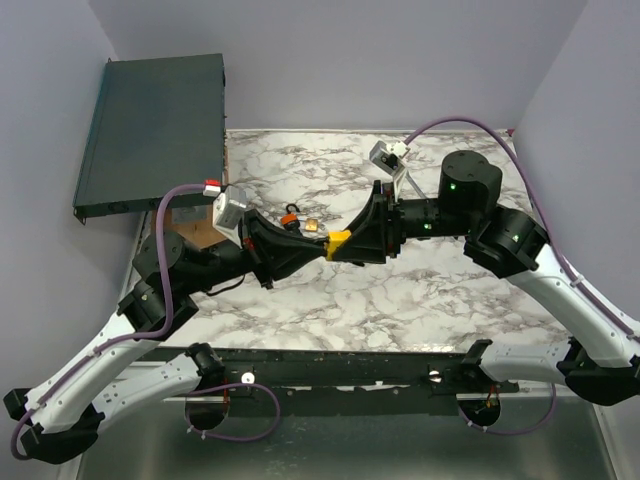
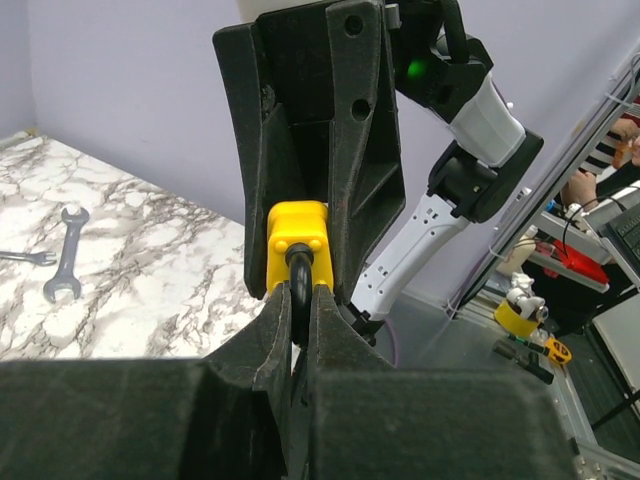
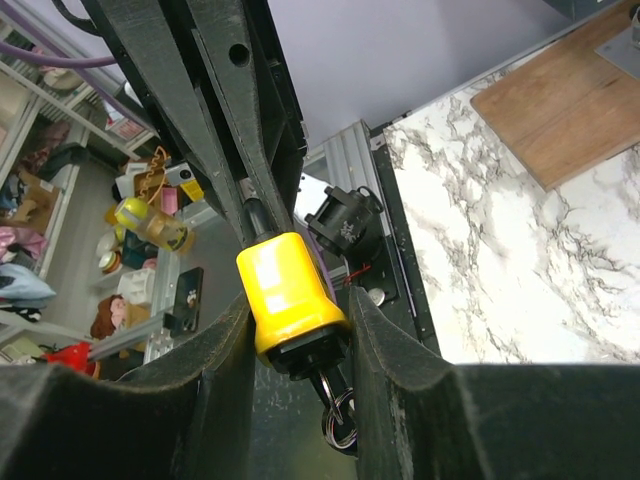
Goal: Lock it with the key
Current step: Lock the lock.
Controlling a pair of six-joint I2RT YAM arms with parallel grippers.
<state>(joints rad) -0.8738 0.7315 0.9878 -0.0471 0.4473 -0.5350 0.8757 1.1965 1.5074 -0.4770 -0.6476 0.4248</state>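
Mostly yellow padlock [image 3: 290,300], black shackle [image 2: 300,272], silver key ring [image 3: 338,415] dangling

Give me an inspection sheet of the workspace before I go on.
Surface: marble-pattern table.
Job's things: yellow padlock held off the table between both tools; key ring hanging under it; key itself not made out.
Clutter: wrench, wooden board, dark flat case, small orange and brass items too small to identify.
Grippers: left tool shut on the shackle; right tool shut on the padlock body.
Cables: purple cables looping off both wrists, apart from the padlock.
Surroundings: lilac walls; racks with toys beyond the table edge.
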